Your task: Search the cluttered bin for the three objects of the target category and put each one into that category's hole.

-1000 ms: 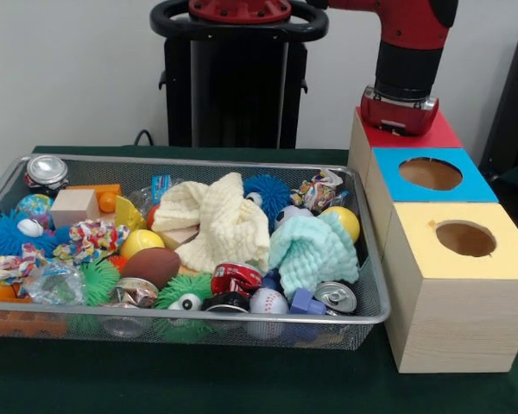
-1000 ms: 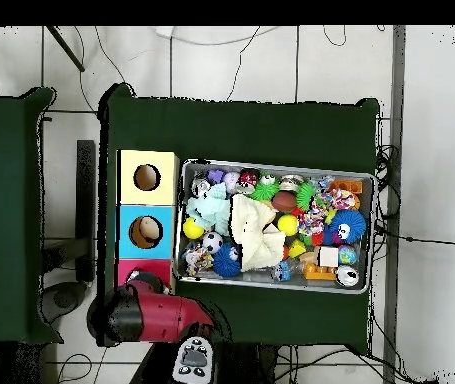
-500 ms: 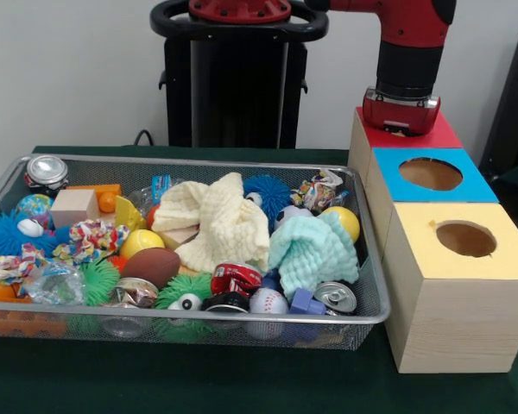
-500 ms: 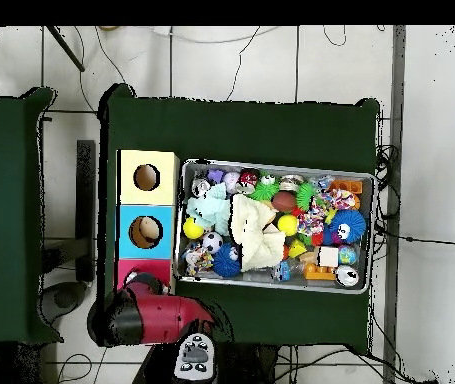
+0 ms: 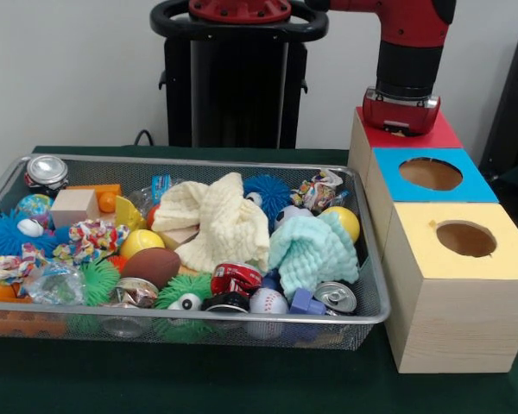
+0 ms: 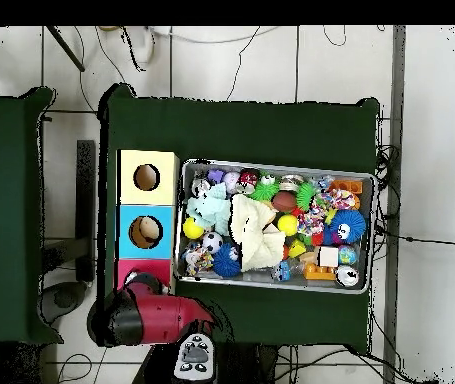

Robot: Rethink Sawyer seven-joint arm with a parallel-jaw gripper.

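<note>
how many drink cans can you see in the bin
4, perhaps more under the clutter. A silver-topped can stands in the far left corner, a crushed red can lies near the front wall with a crushed silvery one to its left, and another can lies at the front right corner.

No text, brand, number or sign could be read in either view. The red crushed can (image 5: 236, 278) and the blue packet (image 5: 161, 187) in the wire bin (image 5: 375, 304) bore printing, too small to make out.
</note>
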